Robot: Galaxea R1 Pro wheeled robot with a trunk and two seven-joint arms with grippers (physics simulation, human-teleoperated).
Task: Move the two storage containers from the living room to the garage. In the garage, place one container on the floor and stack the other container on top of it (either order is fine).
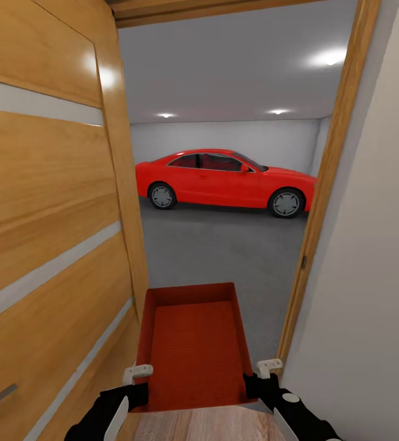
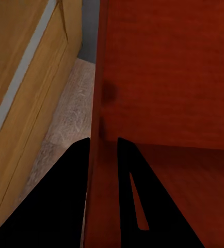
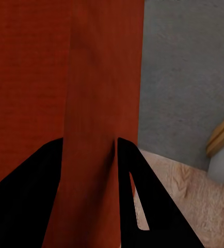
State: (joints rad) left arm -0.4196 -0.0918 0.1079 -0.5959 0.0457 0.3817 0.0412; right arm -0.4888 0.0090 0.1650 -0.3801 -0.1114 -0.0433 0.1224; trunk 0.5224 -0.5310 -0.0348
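Bin [image 1: 193, 349] is carried level through the doorway, each side wall pinched by left gripper [image 1: 136, 381] and right gripper [image 1: 257, 375], toward the garage floor [image 1: 224, 251].

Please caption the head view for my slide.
Both grippers carry a red bin through the doorway toward the garage's red car.

We see a matt orange-red plastic bin [image 1: 193, 349], a varnished wood door [image 1: 46, 233] beside it, rough grey concrete floor [image 1: 224, 245] beyond, and a glossy red car [image 1: 224, 180].
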